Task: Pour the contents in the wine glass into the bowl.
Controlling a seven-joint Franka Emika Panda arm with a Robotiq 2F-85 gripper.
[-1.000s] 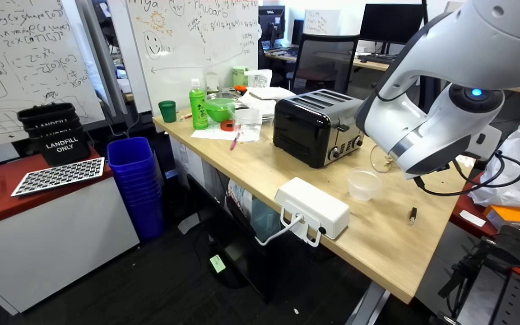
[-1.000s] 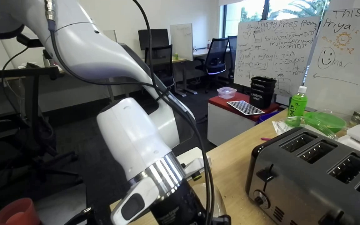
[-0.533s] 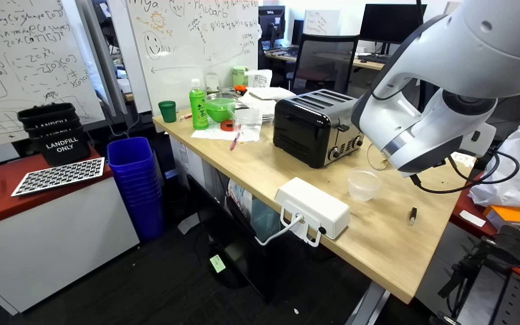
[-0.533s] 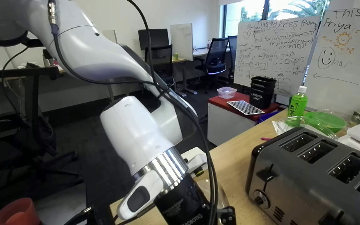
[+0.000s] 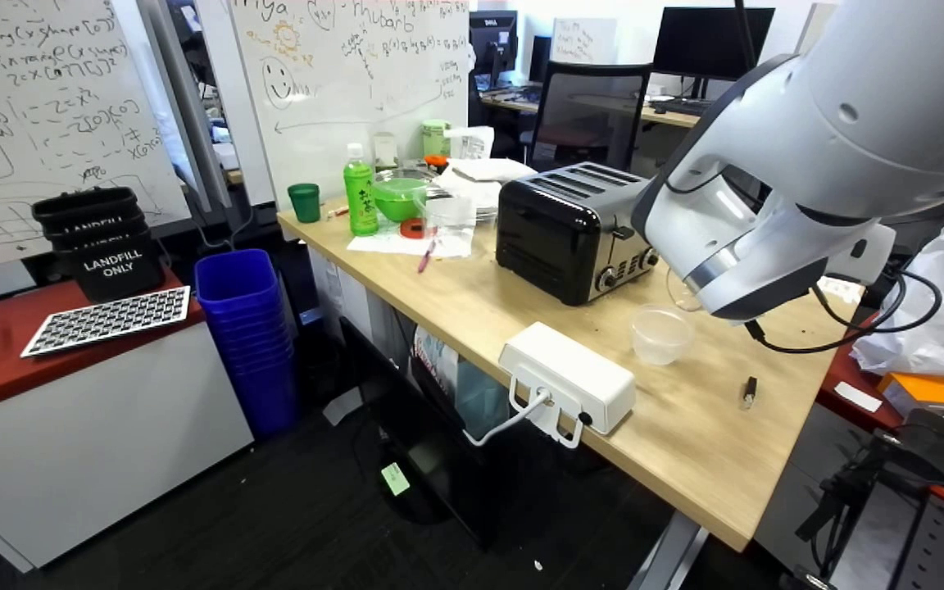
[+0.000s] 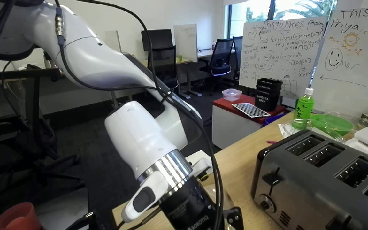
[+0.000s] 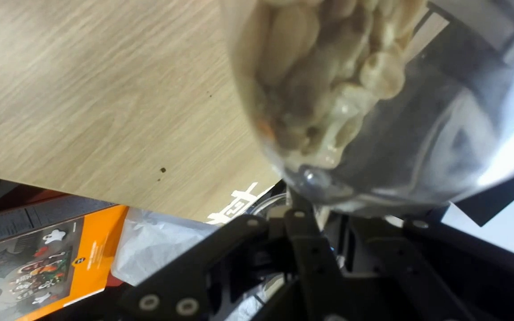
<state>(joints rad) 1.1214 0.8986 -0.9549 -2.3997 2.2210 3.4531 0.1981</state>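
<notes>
Closest in the wrist view, the wine glass (image 7: 435, 151) was held tipped, with pale brown lumps (image 7: 328, 76) that looked like nuts piled against one side of its cup. Just past the round bottom of the cup, the glass was pinched between the fingers (image 7: 304, 243) of the gripper (image 7: 326, 218), which were closed on it. Behind them, the wooden table (image 7: 105, 89) was seen, and past its edge an orange box (image 7: 60, 267) and a crinkly white bag (image 7: 163, 243).

In an exterior view, a long white box (image 5: 570, 377) was set at the near edge of the table. Next, the bowl (image 5: 662, 336) was seen, small and see-through, set upright on the wood, with a little black thing (image 5: 750, 392) to one side. Past the bowl, a bit of the glass was seen, and the rest was hidden by the white arm (image 5: 857, 135); how far the glass was from the bowl could not be told. Farther back, a black and silver toaster (image 5: 570, 233) was seen, then a green bottle (image 5: 361, 197), and behind that a whiteboard (image 5: 374, 90) with a smiley face (image 5: 279, 82) drawn on it.
</notes>
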